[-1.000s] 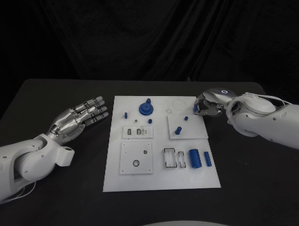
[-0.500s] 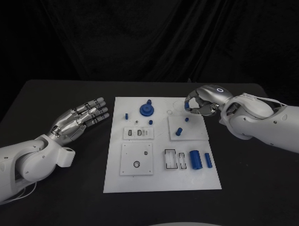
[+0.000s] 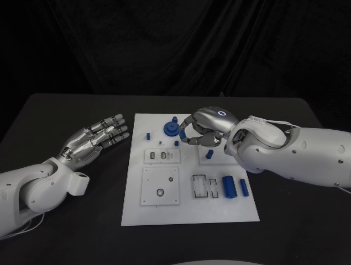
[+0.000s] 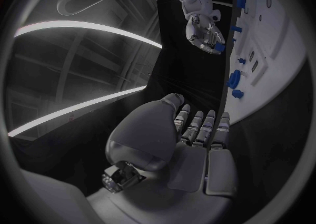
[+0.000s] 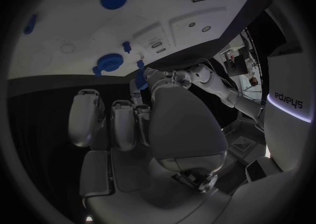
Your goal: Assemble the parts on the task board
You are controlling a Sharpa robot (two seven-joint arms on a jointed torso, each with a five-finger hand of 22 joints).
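Note:
The white task board (image 3: 187,212) lies in the middle of the black table. My right hand (image 3: 199,132) hovers over its far middle with the fingers curled, just right of the blue gear (image 3: 169,128). The left wrist view shows this right hand (image 4: 205,31) pinching a small blue part (image 4: 218,48) at its fingertips; the same part (image 5: 141,80) shows in the right wrist view. My left hand (image 3: 95,141) hovers with fingers spread, off the board's left edge, holding nothing. A small blue peg (image 3: 148,134) stands near the board's left side. Another peg (image 3: 209,154) stands on the raised plate under my right forearm.
Two blue cylinders (image 3: 229,186) (image 3: 244,183) lie at the board's right side beside an open rectangular slot (image 3: 199,185). A square plate with a ring hole (image 3: 159,192) sits at the near left. Bare black table surrounds the board.
My right hand has moved left from the board's far right edge to beside the blue gear. The peg that stood near the far right plate is out of sight in the head view. The left hand stayed still.

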